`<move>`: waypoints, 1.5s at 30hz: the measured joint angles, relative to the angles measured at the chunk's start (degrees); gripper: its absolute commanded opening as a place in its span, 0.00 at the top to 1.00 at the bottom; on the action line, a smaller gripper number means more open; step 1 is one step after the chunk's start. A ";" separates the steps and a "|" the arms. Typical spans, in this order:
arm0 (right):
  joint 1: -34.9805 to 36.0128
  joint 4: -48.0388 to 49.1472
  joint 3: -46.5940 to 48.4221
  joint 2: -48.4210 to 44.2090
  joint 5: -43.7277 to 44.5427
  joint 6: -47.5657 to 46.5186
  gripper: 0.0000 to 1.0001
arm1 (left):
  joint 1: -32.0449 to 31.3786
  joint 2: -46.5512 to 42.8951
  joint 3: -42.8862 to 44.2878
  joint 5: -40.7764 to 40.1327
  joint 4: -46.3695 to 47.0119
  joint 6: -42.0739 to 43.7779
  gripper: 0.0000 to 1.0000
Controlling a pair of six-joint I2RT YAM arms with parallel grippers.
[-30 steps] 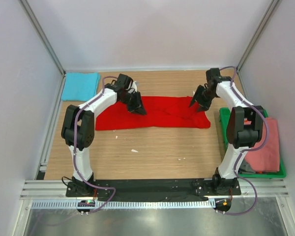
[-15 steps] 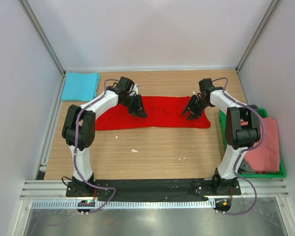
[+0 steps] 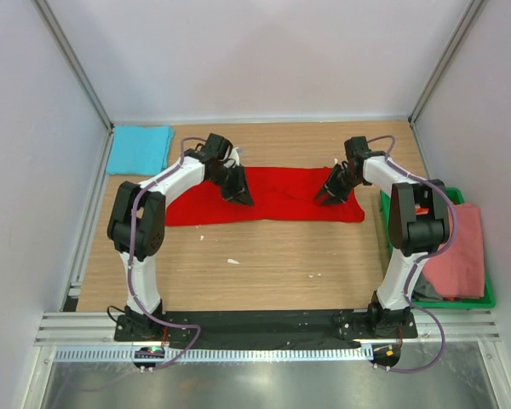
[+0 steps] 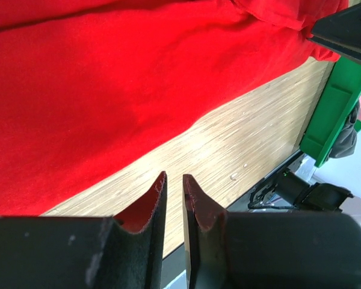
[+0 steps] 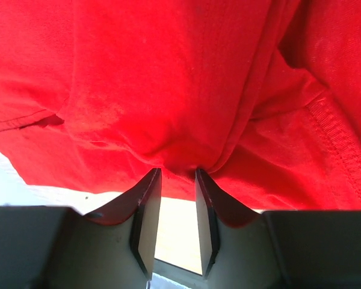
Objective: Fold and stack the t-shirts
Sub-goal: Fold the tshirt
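A bright red t-shirt (image 3: 281,200) lies spread across the middle of the wooden table, and fills much of the left wrist view (image 4: 108,72) and right wrist view (image 5: 168,78). My left gripper (image 3: 241,196) rests over its left part. Its jaws (image 4: 172,180) are nearly together with only a thin slit between them and nothing in it. My right gripper (image 3: 324,198) is on the shirt's right part, with its jaws still open and closing over the red cloth. A folded turquoise t-shirt (image 3: 139,147) lies at the far left corner.
A green plastic crate (image 3: 387,213) stands at the table's right edge, also visible in the left wrist view (image 4: 334,102). It holds a salmon pink cloth (image 3: 460,256) and a dark grey one (image 3: 426,294). White walls enclose the table on three sides.
My right gripper has moved left and down from the shirt's right edge onto the cloth, and is now closing. My left gripper has barely shifted.
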 measured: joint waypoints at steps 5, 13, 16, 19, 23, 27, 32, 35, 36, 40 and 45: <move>0.00 0.07 0.00 0.48 0.00 0.17 0.78 | 0.00 0.02 0.00 0.00 -0.59 0.39 0.84; 0.00 -0.33 0.98 2.16 -0.07 -0.09 0.99 | 0.02 0.02 1.03 0.02 -1.16 0.63 0.84; 0.22 -2.01 2.32 2.16 -0.09 -0.11 0.99 | 0.07 0.02 1.40 0.02 -1.20 0.79 0.84; 1.05 -4.26 3.58 1.66 0.22 -0.35 0.99 | 0.11 0.07 1.51 0.02 -1.29 0.83 0.85; 2.54 -7.28 3.67 -0.59 0.48 -0.81 0.99 | 0.11 0.39 1.51 0.02 -1.33 0.85 0.85; 3.34 -8.68 3.58 -2.75 0.50 -1.18 0.99 | 0.11 1.18 1.75 0.09 -1.36 0.79 0.85; 3.76 -9.38 3.52 -3.45 0.70 -1.01 0.99 | 0.11 2.08 2.40 0.22 -1.29 0.50 0.85; 3.96 -9.46 3.32 -3.45 0.83 -0.92 0.99 | 0.11 2.36 2.62 0.59 -1.09 0.33 0.85; 4.09 -9.44 3.15 -3.45 0.81 -0.90 0.99 | 0.11 2.47 2.67 0.70 -1.07 0.31 0.85; 4.85 -9.53 2.32 -3.41 0.70 -0.48 0.89 | 0.11 2.82 2.69 1.44 -0.94 0.26 0.84; 5.31 -9.73 2.36 -3.32 -0.42 -0.02 0.52 | 0.11 2.86 2.69 2.25 1.81 -1.31 0.84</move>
